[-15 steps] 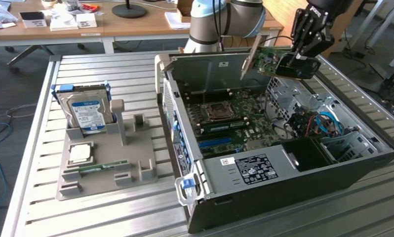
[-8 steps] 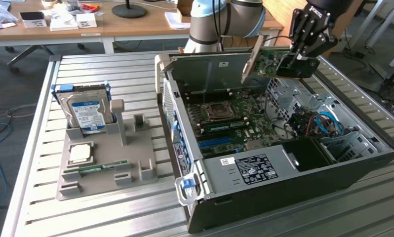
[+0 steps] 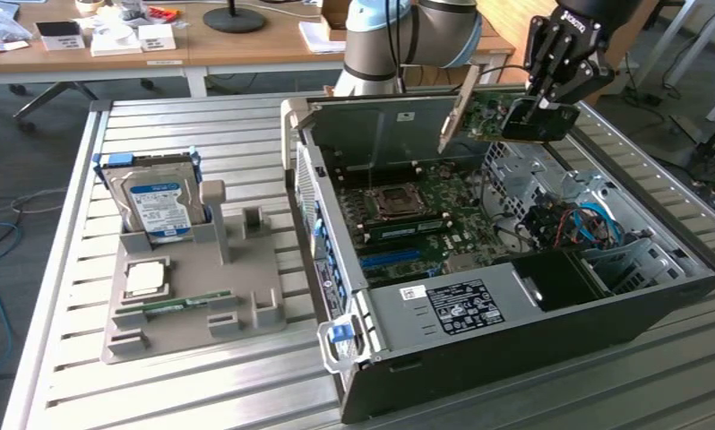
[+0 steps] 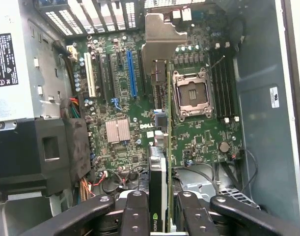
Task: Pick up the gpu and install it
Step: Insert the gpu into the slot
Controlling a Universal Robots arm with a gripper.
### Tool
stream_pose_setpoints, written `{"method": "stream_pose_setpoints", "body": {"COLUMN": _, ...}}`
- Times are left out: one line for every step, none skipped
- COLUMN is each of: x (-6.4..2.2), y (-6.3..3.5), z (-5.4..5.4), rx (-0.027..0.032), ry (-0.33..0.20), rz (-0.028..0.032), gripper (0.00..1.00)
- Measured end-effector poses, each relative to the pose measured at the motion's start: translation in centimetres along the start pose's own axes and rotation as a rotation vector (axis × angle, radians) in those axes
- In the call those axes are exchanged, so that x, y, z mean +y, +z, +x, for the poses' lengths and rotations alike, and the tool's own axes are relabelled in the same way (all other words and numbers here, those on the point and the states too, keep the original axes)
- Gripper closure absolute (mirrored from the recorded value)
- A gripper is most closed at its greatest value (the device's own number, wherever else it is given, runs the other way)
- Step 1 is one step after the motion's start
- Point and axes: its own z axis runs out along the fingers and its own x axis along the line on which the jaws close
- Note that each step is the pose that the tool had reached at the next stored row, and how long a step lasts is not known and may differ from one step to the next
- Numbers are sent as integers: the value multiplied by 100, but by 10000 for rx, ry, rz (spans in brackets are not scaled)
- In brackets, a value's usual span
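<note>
Black fingers point(image 4: 135, 214) of the gripper point(image 4: 163, 209) are clamped on the gpu point(image 4: 158, 164), with pads on both faces. The card is seen edge-on, and its silver bracket point(image 4: 162, 37) is at the far end. It hangs in the air above the case point(image 3: 513, 358), over the case's rear half, and touches no slot.

The case lies on its side on a slatted table point(image 3: 214, 385) with its open side up. A grey panel point(image 3: 382, 130) stands up at the case's far edge, and the bracket is just in front of that panel.

Inside the case, directly under the card, is the motherboard point(image 4: 204, 142). On it are an open CPU socket point(image 4: 191, 93), a row of black memory slots point(image 4: 223, 83), a blue slot point(image 4: 131, 73), a white slot point(image 4: 91, 81) and a small ribbed heatsink point(image 4: 118, 130). Thin black wires point(image 4: 238, 172) loop across the board's edge near the gripper, and a bundle of coloured wires point(image 4: 73, 105) runs beside the power supply point(image 4: 12, 59). The supply sits in the case's front corner next to a black shroud point(image 4: 41, 147). Blue cables point(image 3: 597, 219) lie in the bay behind it.

Beside the case, on the exterior view's left, a grey holder point(image 3: 256, 305) rests on the table. It holds an upright hard drive point(image 3: 160, 202), a flat square chip point(image 3: 146, 278) and a green memory stick point(image 3: 178, 305).
</note>
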Motion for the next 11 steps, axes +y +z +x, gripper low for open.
{"method": "stream_pose_setpoints", "body": {"x": 0, "y": 0, "z": 0, "rx": 0, "ry": 0, "rz": 0, "gripper": 73}}
{"method": "stream_pose_setpoints", "body": {"x": 0, "y": 0, "z": 0, "rx": 0, "ry": 0, "rz": 0, "gripper": 73}}
{"method": "stream_pose_setpoints", "body": {"x": 0, "y": 0, "z": 0, "rx": 0, "ry": -1, "rz": 0, "gripper": 73}}
{"method": "stream_pose_setpoints", "body": {"x": 0, "y": 0, "z": 0, "rx": 0, "ry": 0, "rz": 0, "gripper": 73}}
{"method": "stream_pose_setpoints", "body": {"x": 0, "y": 0, "z": 0, "rx": 0, "ry": 0, "rz": 0, "gripper": 73}}
{"method": "stream_pose_setpoints", "body": {"x": 0, "y": 0, "z": 0, "rx": 0, "ry": 0, "rz": 0, "gripper": 73}}
{"method": "stream_pose_setpoints", "body": {"x": 0, "y": 0, "z": 0, "rx": 0, "ry": -4, "rz": 0, "gripper": 73}}
{"method": "stream_pose_setpoints", "body": {"x": 0, "y": 0, "z": 0, "rx": 0, "ry": -12, "rz": 0, "gripper": 73}}
{"method": "stream_pose_setpoints", "body": {"x": 0, "y": 0, "z": 0, "rx": 2, "ry": -30, "rz": -1, "gripper": 73}}
{"method": "stream_pose_setpoints", "body": {"x": 0, "y": 0, "z": 0, "rx": 3, "ry": -57, "rz": -1, "gripper": 73}}
{"method": "stream_pose_setpoints", "body": {"x": 0, "y": 0, "z": 0, "rx": 6, "ry": -98, "rz": -2, "gripper": 73}}
